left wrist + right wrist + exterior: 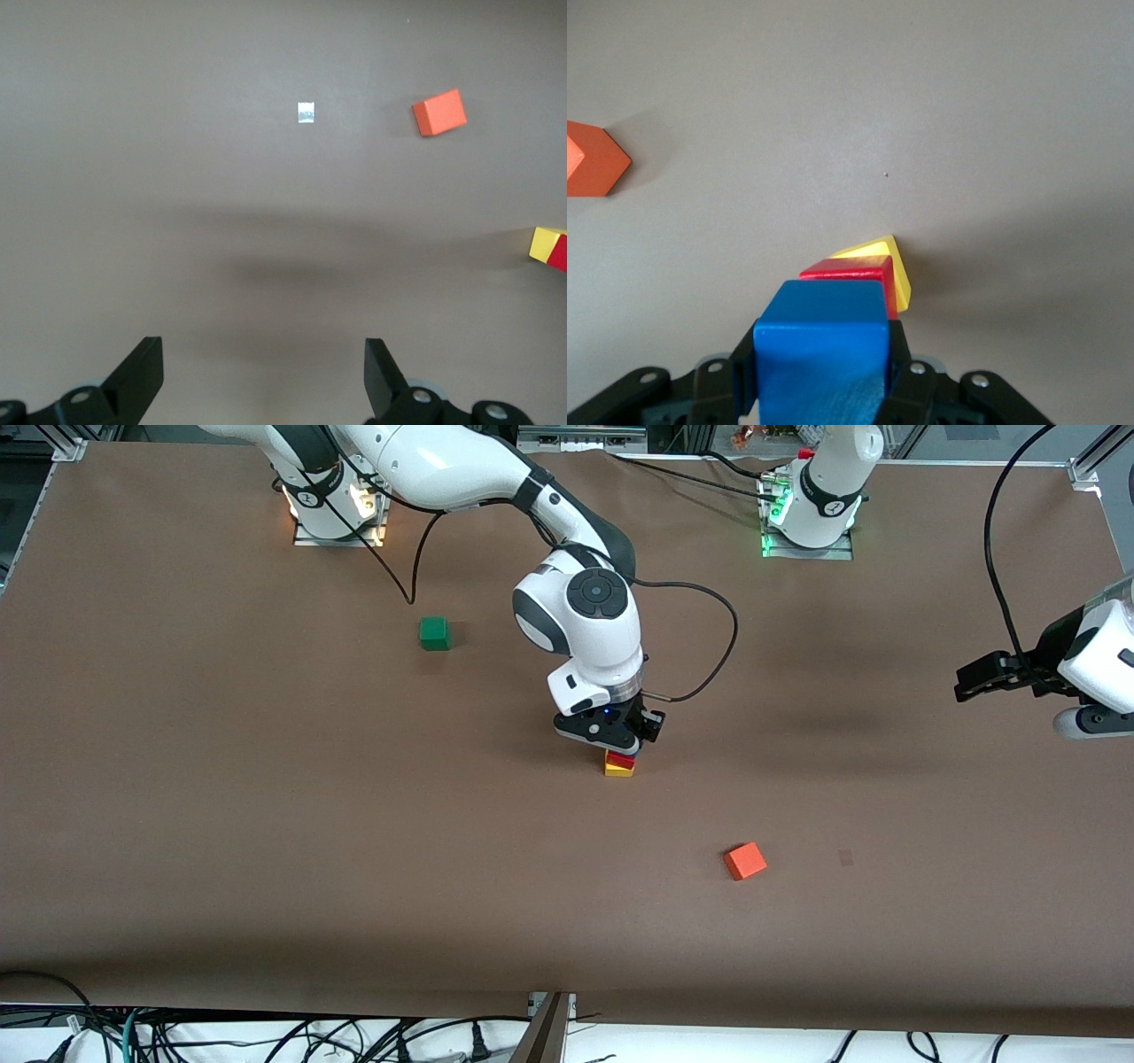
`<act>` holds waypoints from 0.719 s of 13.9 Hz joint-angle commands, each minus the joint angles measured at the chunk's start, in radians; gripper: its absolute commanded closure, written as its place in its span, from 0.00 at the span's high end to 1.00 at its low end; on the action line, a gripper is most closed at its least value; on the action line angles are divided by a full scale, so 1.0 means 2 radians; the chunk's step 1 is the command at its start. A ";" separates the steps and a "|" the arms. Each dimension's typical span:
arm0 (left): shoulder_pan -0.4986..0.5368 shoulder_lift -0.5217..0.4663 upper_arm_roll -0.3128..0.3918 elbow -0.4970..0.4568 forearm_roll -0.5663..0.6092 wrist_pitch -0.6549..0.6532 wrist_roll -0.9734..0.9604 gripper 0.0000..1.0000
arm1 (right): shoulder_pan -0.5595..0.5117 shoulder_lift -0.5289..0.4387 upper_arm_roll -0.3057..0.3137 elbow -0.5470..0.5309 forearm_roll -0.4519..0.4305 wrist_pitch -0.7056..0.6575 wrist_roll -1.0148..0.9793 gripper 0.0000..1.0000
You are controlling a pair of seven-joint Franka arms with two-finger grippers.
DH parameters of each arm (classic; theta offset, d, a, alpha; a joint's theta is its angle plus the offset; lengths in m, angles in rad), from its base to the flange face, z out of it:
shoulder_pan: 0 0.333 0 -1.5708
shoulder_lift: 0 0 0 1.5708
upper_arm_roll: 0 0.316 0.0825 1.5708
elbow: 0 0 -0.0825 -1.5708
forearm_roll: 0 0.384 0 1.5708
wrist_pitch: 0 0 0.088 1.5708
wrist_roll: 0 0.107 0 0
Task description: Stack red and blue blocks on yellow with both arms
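The yellow cube (618,769) sits mid-table with the red cube (621,759) on top of it. My right gripper (620,746) is directly over this stack, shut on the blue cube (824,350); the blue cube is hidden under the hand in the front view. In the right wrist view the red cube (855,273) and yellow cube (893,266) show just past the blue one. My left gripper (974,682) is open and empty, held up at the left arm's end of the table. The left wrist view catches the stack's yellow (545,243) and red (560,254) cubes at its edge.
A green cube (434,633) lies toward the right arm's base. An orange cube (745,861) lies nearer the front camera than the stack; it also shows in the left wrist view (439,112) and the right wrist view (592,159). A small pale mark (306,112) is on the table.
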 commanded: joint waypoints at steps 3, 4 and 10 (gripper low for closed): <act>-0.030 -0.024 0.037 -0.039 -0.012 0.014 0.005 1.00 | 0.005 0.008 -0.004 0.010 -0.013 0.002 0.008 0.66; -0.029 -0.022 0.037 -0.037 -0.016 0.014 0.004 1.00 | 0.005 0.008 -0.004 0.011 -0.013 0.002 0.009 0.72; -0.027 -0.020 0.037 -0.036 -0.016 0.014 0.012 1.00 | -0.004 -0.002 -0.007 0.012 -0.008 -0.021 0.005 1.00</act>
